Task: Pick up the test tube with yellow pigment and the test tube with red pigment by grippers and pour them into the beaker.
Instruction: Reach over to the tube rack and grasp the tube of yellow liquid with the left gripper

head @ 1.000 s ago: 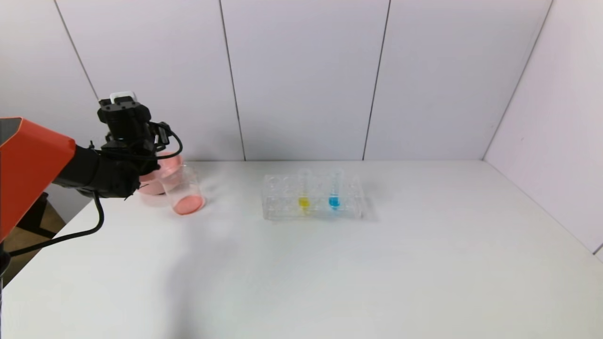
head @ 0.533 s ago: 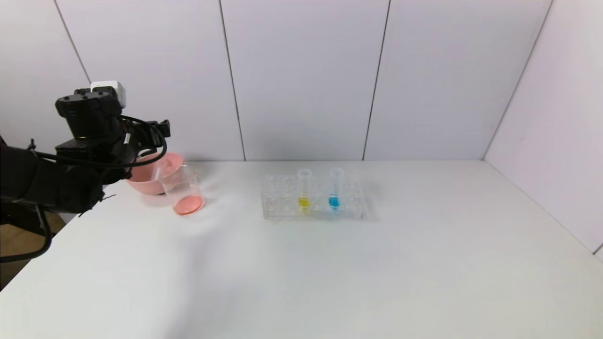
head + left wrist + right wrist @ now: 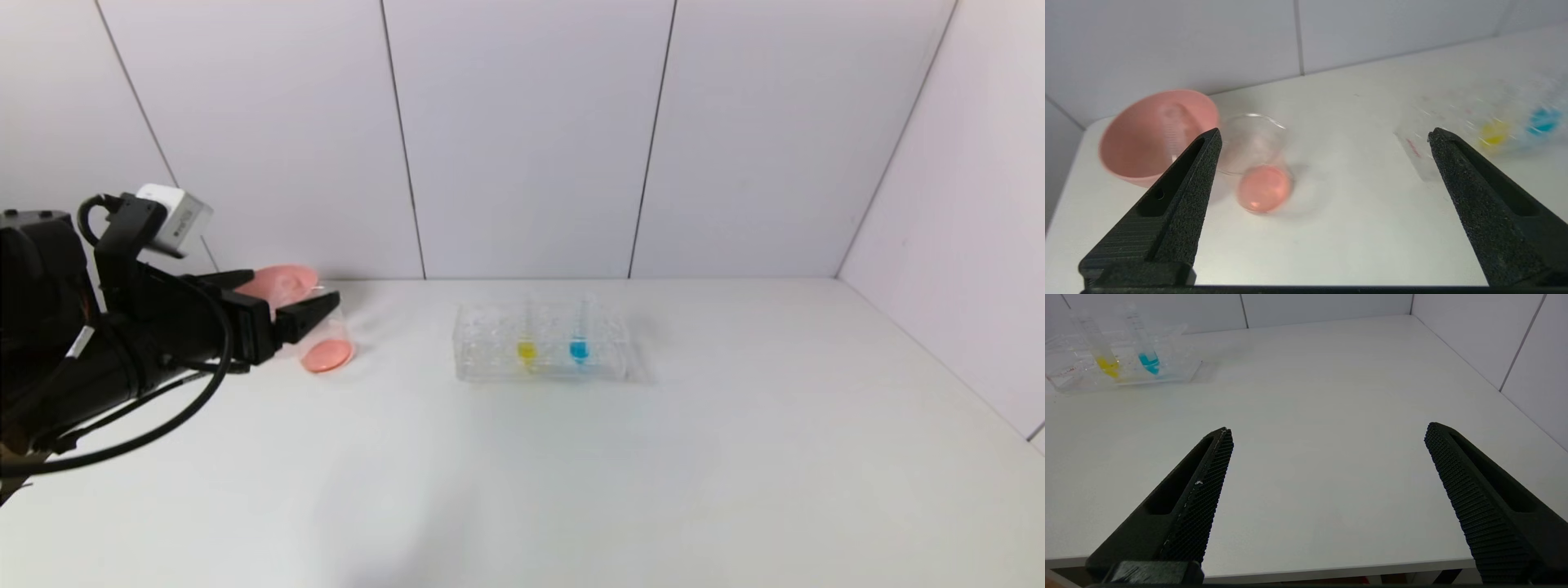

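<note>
At the lower edge of the right wrist view the right gripper is seen with its fingers spread wide and nothing between them, hanging over bare table well apart from everything; it is judged to be parked, and it is not seen in the head view. At the left edge of the head view the left gripper is held well above the table with its fingers likewise spread and empty, pointed toward the centre of the frame; the spread is judged to suit a reach for another tube. Just past its fingertips, at centre left, the beaker is found standing on the table, with a shallow layer of pink-red liquid at its bottom, which suggests that the red pour has been made. Touching or just behind the beaker, a pink bowl is placed; in the left wrist view a clear tube-like thing is made out lying inside it, possibly the test tube with red pigment, though this cannot be confirmed. Farther off, at the centre of the head view, a clear tube rack is set, well apart from the beaker. In it the test tube with yellow pigment is held upright, its yellow liquid unpoured, with a blue-liquid tube just beside it toward the frame's right.
</note>
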You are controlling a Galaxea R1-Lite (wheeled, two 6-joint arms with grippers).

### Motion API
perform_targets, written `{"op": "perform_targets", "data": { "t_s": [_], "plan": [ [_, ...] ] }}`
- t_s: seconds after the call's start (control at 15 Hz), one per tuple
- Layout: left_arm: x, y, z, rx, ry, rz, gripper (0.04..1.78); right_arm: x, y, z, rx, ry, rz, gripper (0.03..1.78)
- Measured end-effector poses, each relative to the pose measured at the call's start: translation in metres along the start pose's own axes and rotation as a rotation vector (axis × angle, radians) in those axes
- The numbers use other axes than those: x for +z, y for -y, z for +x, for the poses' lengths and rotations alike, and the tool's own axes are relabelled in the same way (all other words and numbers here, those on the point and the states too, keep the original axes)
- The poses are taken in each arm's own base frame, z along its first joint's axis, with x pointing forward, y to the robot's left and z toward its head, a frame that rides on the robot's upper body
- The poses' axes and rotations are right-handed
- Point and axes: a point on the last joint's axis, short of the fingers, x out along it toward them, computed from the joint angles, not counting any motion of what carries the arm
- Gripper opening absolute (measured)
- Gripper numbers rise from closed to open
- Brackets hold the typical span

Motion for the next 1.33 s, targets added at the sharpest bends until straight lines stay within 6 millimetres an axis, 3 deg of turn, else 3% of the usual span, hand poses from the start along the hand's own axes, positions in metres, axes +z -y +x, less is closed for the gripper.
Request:
{"op": "perform_targets", "data": {
  "t_s": [0.27, 0.6, 0.8, 1.13, 1.33],
  "plan": [
    [-0.019, 0.05, -0.032, -0.212, -0.095, 0.035, 1.76, 0.0, 0.0, 0.0, 0.0, 0.0, 0.0, 1.71],
    [-0.03, 0.078, -0.031, -0.245, -0.099, 0.014, 1.76, 0.0, 0.0, 0.0, 0.0, 0.0, 0.0, 1.71],
    [-0.032, 0.099, -0.008, -0.235, -0.044, -0.016, 1.76, 0.0, 0.0, 0.0, 0.0, 0.0, 0.0, 1.71],
    [-0.049, 0.146, 0.059, -0.142, 0.083, -0.04, 1.76, 0.0, 0.0, 0.0, 0.0, 0.0, 0.0, 1.71],
    [-0.054, 0.174, 0.089, -0.092, 0.136, -0.062, 1.76, 0.0, 0.0, 0.0, 0.0, 0.0, 0.0, 1.71]
  ]
}}
